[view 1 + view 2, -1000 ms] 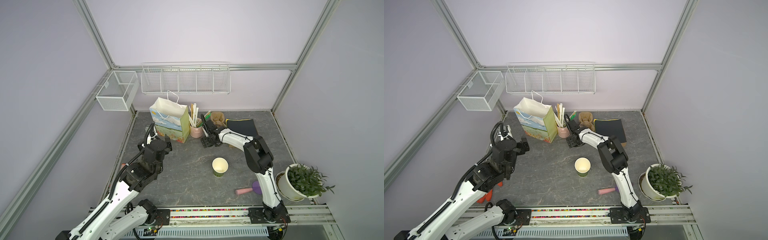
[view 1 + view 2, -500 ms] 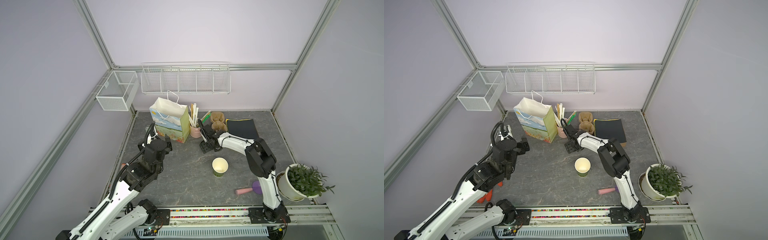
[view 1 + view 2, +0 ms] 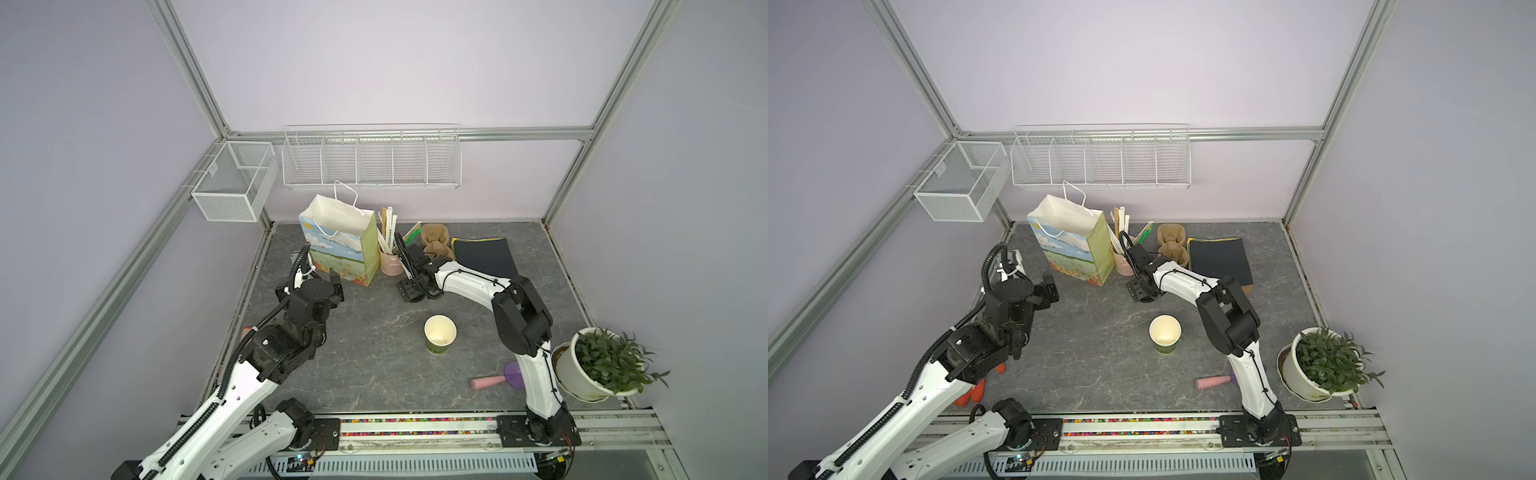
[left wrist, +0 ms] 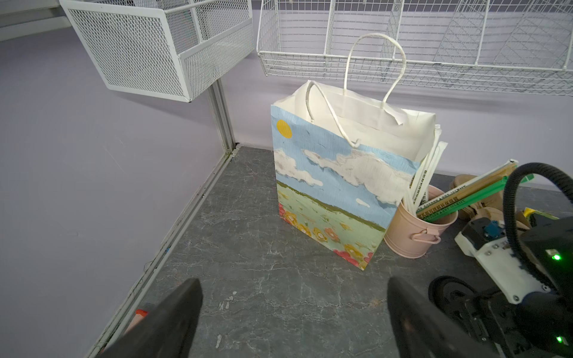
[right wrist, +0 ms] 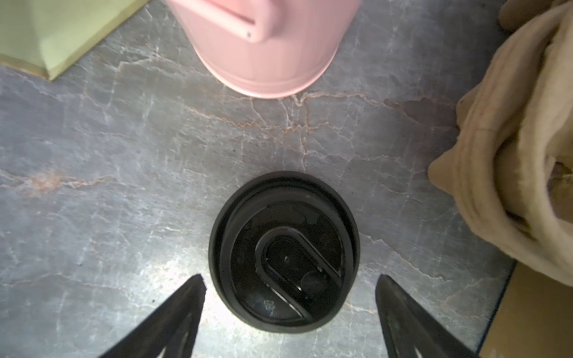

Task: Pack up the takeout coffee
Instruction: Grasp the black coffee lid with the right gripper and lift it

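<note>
Grey stone-pattern tabletop [image 3: 365, 374]. Tall paper bag [image 3: 338, 249], sky-and-meadow print, upright at back. left gripper [image 4: 294, 280] faces bag, fingers spread, holding nothing. Right gripper [image 5: 290, 279] near pink metal bucket [image 5: 263, 46], fingers wide apart, gripping nothing. Green paper cup [image 3: 440, 332] upright mid-table, lidless, apart from both grippers. Black round plastic lid [image 5: 283, 251] flat on tabletop between right fingertips, small gap each side.

I'm looking at the grey marbled tabletop [image 3: 365, 357] in both top views. At the back stand a paper bag [image 3: 338, 253], a pink bucket [image 3: 390, 264] just beside it, a cardboard carrier [image 3: 435, 241] and a dark flat stack [image 3: 482, 257]. Mid-table, the green cup [image 3: 439, 334] stands upright, uncovered. The black lid [image 5: 283, 252] lies flat near the bucket. A pink-handled tool [image 3: 492, 380] lies front right.
</note>
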Robot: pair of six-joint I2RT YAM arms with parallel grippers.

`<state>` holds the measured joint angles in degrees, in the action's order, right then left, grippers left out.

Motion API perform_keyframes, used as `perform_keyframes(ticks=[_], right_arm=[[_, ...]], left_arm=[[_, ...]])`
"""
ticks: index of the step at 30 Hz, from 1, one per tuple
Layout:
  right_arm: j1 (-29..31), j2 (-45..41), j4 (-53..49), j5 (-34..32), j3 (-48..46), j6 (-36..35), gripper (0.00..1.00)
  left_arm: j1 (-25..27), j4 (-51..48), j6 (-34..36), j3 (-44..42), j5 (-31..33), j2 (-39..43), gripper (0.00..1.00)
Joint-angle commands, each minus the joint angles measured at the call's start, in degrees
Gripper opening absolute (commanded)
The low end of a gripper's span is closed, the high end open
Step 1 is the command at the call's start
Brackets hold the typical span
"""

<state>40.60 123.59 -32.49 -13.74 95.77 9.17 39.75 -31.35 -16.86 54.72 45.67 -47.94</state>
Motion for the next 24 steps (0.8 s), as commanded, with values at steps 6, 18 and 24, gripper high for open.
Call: perform_keyframes(ticks=[6, 18, 24], right_arm=[[-0.3, 3.3, -1.5, -0.1, 2.0, -1.0, 0.87], [-0.3, 3.8, -1.8, 0.5, 2.1, -0.8, 0.81], [-0.2, 1.5, -1.5, 1.1, 0.9, -0.5, 0.77]], left_arm=[[-0.3, 0.4, 0.7, -0.8, 1.2, 0.3, 0.93], [-0.3, 0.3, 0.8, -0.8, 1.6, 0.2, 0.93], [-0.3, 0.4, 0.9, -0.7, 1.7, 0.2, 0.93]])
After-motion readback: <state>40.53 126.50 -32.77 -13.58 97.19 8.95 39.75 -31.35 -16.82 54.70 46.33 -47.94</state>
